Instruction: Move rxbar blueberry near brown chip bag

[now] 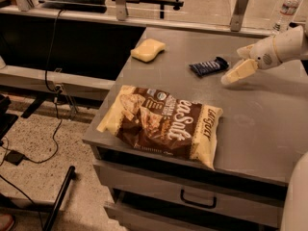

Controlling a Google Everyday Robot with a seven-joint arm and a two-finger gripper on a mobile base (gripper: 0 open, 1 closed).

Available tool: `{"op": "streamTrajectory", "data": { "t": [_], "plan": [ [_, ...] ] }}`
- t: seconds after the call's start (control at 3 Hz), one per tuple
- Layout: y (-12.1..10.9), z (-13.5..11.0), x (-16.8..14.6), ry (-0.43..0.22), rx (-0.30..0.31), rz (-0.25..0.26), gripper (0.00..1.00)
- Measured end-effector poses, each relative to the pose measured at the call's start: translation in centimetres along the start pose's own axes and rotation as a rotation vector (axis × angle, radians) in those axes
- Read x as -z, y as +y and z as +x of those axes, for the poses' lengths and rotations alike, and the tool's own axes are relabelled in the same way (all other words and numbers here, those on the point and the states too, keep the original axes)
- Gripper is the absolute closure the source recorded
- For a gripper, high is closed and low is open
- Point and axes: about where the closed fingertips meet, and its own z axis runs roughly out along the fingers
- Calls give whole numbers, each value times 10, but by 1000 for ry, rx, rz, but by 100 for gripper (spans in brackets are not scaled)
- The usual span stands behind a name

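rxbar blueberry (209,66): lying flat on the grey table (269,124), far half, right of centre; long side runs roughly left-right, right end angled slightly farther back.
gripper (236,73): just right of the bar's right end, low over the tabletop, cream tip pointing down-left. Can't tell if it touches the bar.
gripper state: open, fingers clearly apart, but can't tell exactly how wide from here; nothing in its hold, the bar sits on the table.
arm (284,44): white, comes in from the right edge.
brown chip bag (163,121): flat at the near-left corner, "Sea Salt" lettering up; well apart from the bar, nearer and to the left.
yellow sponge (147,49): far-left part of the table, left of the bar, apart from it.
water bottle (288,6): upright on the far ledge, behind the arm.
drawer handle (197,199): dark, on the table's near face, below the bag.
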Motion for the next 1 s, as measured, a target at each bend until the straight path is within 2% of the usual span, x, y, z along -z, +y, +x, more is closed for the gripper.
{"op": "streamTrajectory", "data": {
  "t": [0.67,1.0],
  "plan": [
    [13,-15,-14,-3,59,-51,0],
    [21,-17,-25,22,85,-78,0]
  ]
}}
